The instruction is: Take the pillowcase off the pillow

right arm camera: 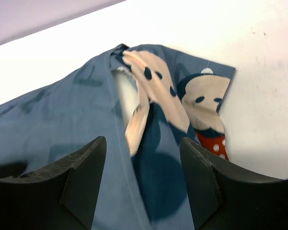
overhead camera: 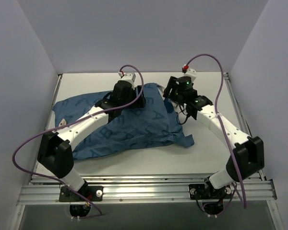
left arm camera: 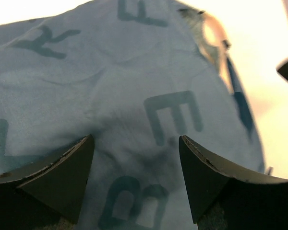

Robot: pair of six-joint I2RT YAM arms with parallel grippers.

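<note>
The blue pillowcase (overhead camera: pixel 129 127) with darker letters lies spread across the table, bulging over the pillow, which is almost wholly hidden inside it. My left gripper (overhead camera: pixel 132 101) is open and hangs just above the case's far middle; in the left wrist view (left arm camera: pixel 136 140) letters E and B lie between its fingers. My right gripper (overhead camera: pixel 170 94) is open at the case's far right corner. In the right wrist view (right arm camera: pixel 143 140) it hovers over the folded hem, with mouse faces and a red polka-dot bow (right arm camera: pixel 212 143). A white sliver (right arm camera: pixel 127 96) shows in the opening.
White walls close in on the left, the right and the back. A loose flap of the case (overhead camera: pixel 185 140) trails at the front right. Bare white table (overhead camera: pixel 206 153) shows at the right and along the near edge. Purple cables loop over both arms.
</note>
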